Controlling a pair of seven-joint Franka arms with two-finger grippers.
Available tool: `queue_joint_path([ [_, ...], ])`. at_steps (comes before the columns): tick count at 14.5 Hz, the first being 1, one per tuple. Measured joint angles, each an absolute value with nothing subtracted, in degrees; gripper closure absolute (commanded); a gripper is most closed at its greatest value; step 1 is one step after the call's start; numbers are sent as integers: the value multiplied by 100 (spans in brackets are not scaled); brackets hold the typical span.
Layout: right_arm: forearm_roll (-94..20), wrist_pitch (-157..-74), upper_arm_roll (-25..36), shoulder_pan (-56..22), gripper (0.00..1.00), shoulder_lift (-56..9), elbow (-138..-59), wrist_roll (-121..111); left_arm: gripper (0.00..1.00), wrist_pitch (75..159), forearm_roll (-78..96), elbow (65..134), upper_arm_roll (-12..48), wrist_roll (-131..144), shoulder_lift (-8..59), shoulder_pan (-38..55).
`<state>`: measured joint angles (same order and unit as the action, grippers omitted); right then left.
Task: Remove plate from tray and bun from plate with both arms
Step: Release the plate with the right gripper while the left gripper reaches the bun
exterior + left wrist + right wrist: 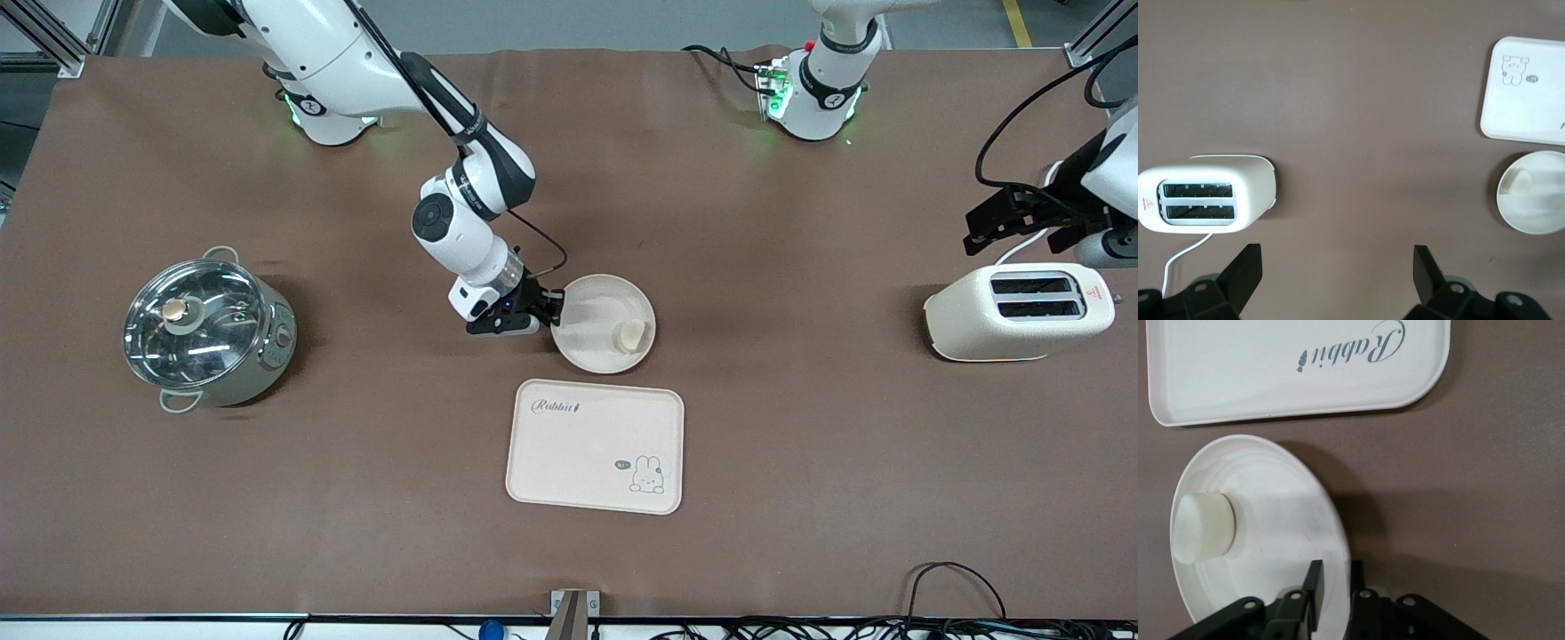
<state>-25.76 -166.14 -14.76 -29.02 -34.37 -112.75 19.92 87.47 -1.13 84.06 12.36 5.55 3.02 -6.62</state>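
Note:
The round cream plate point(603, 324) sits at mid-table, just farther from the front camera than the tray. The bun point(630, 335) lies in it near the rim on the left arm's side. My right gripper point(553, 311) is slightly open and opening around the plate's rim at the right arm's side; in the right wrist view one finger is inside the plate point(1258, 540) and one outside, the fingers slightly apart at the rim, with the bun point(1203, 527) opposite. My left gripper point(1013, 213) is open and empty above the toaster's end of the table; its fingers point(1248, 267) stand wide apart.
The rectangular rabbit tray point(596, 446) lies nearer the front camera than the plate. A white toaster point(1018, 311) stands at the left arm's end. A steel pot with glass lid point(206, 327) stands at the right arm's end. Cables run along the front edge.

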Motion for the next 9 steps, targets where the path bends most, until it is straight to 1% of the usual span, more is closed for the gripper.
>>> queue_joint_path([
  [3, -2576, -16618, -1479, -2902, 0, -3405, -11274, 1998, 0, 8637, -108, 8443, 1244, 555, 304, -662],
  [5, -2576, -16545, -1475, -2884, 0, -3213, -11265, 2062, 0, 8623, -71, 8520, 1388, 556, 315, -651],
  [7, -2580, -15921, -1454, -2760, 0, -2779, -11219, 2198, 0, 8629, 99, 8661, 1755, 620, 367, -621],
  [9, -2580, -15005, -1409, -2437, 0, -2157, -11159, 2224, 0, 8835, 212, 8806, 2288, 863, 580, -534],
])
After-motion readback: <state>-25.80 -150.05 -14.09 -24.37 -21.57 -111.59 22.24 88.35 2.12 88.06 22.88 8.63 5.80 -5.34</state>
